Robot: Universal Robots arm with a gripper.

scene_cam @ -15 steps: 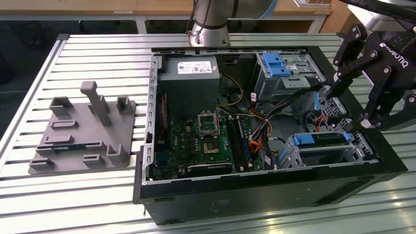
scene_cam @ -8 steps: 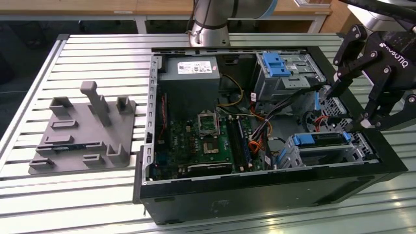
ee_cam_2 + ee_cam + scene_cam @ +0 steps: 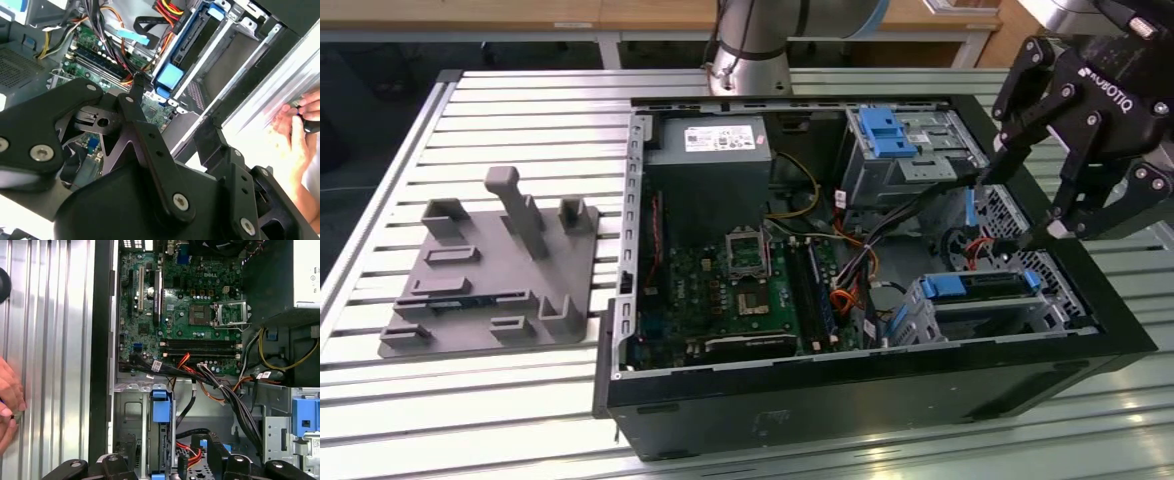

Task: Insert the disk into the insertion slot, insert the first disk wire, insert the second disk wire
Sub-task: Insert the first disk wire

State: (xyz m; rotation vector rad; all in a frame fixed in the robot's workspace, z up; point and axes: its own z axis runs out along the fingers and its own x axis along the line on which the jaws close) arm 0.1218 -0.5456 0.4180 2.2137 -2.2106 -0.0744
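Exterior view first: the gripper [image 3: 1019, 232] hangs over the right end of the open computer case [image 3: 881, 375], pointing down inside. Its fingers [image 3: 997, 175] are spread wide and hold nothing. In the first wrist view the two fingers [image 3: 107, 464] stand well apart.

The disk [image 3: 977, 286] lies just below and a little nearer than the fingertips, apart from them. It stands on edge in the insertion slot [image 3: 994, 320] at the near right corner of the case, its blue carrier facing the exterior view's left. In the first wrist view the carrier's blue tab [image 3: 161, 410] shows between the two fingers.

A thin red cable, the first disk wire [image 3: 959, 243], curls just beyond the disk, close to the fingertips; whether it is plugged in I cannot tell.

Farther off stand the taller cage [image 3: 907, 150] with its blue bracket, the motherboard [image 3: 734, 280] towards the exterior view's left, and the power supply [image 3: 707, 140] at the far side. A grey fixture plate [image 3: 480, 280] rests on the slatted table [image 3: 520, 110]. A person's hand [image 3: 7, 400] rests on the slats beside the case.
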